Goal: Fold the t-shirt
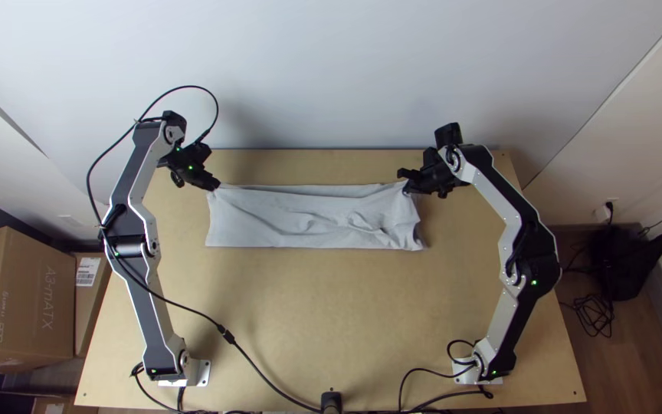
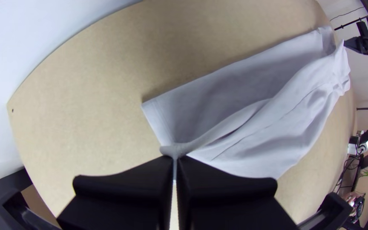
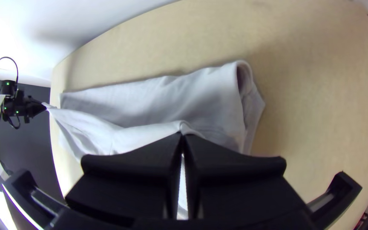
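Observation:
In the top view the pale grey t-shirt [image 1: 293, 218] lies as a long folded strip across the table's far half, wrinkled toward its right end. My left gripper [image 1: 217, 185] is at the strip's far left corner, my right gripper [image 1: 403, 182] at its far right corner. The left wrist view has my left gripper [image 2: 175, 158] shut on a pinched edge of the t-shirt [image 2: 269, 119], raised off the layer beneath. In the right wrist view, my right gripper [image 3: 182, 135] is shut on a raised edge of the t-shirt [image 3: 158, 98], beside a rolled fold at that end.
Bare wooden table [image 1: 308, 307] stretches between the strip and the arms' bases. A black cable [image 1: 258, 368] crosses its near left part. A pale wall [image 1: 331, 77] stands behind the far edge; cardboard boxes [image 1: 32, 299] are at the left.

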